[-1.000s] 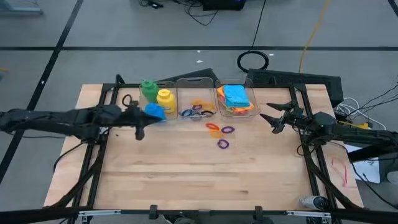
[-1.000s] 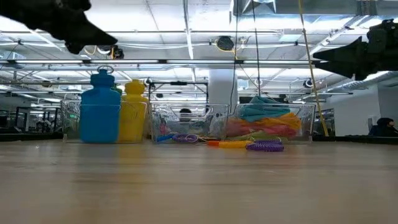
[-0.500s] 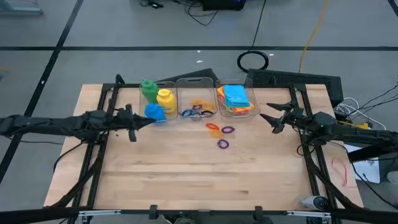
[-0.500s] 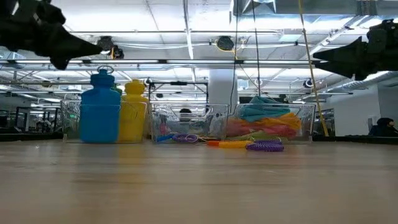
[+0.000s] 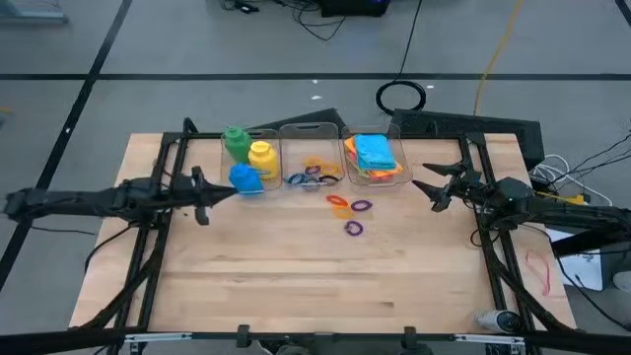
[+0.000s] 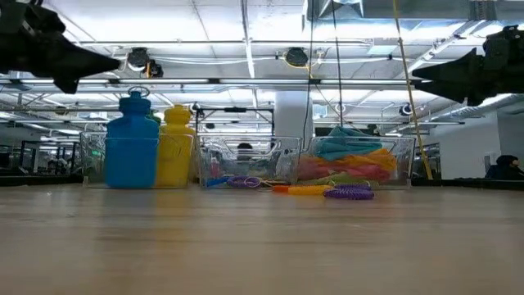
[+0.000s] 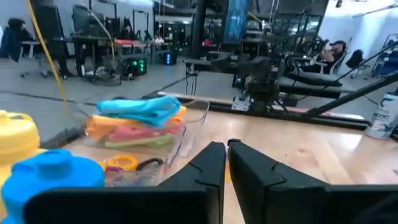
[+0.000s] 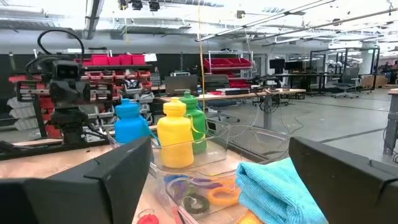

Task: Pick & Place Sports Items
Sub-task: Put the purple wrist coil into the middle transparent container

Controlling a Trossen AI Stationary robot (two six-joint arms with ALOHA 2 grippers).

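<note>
While nothing is being carried at this moment, four small coiled rings (image 5: 347, 212), a red, an orange and a purple one side by side and another purple one nearer the table's front, are left loose on the pale wooden table (image 5: 296, 286), in front of the row of bins; they are judged to be the items not yet put away. Their springy, spiralled plastic looks light and easy to pinch.

To the left of them, the left gripper (image 5: 202, 187) is held high over the table beside the bottle bin, its dark fingers (image 7: 214, 163) pressed together on nothing. On the opposite side, the right gripper (image 5: 431, 187) is kept raised near the cloth bin, its jaws spread wide and empty, as if in waiting.

Farther back, three clear rigid plastic bins are lined up. The first bin (image 6: 92, 160) holds smooth moulded bottles: the blue bottle (image 6: 133, 147), the yellow bottle (image 6: 175, 146) and the green bottle (image 5: 235, 141). More coloured rings (image 5: 314, 173) are gathered in the middle bin (image 5: 312, 130). Soft folded cloths (image 5: 373, 153), blue on top of orange, pink and green, are stacked in the last bin (image 6: 405, 168), rising above its rim.
</note>
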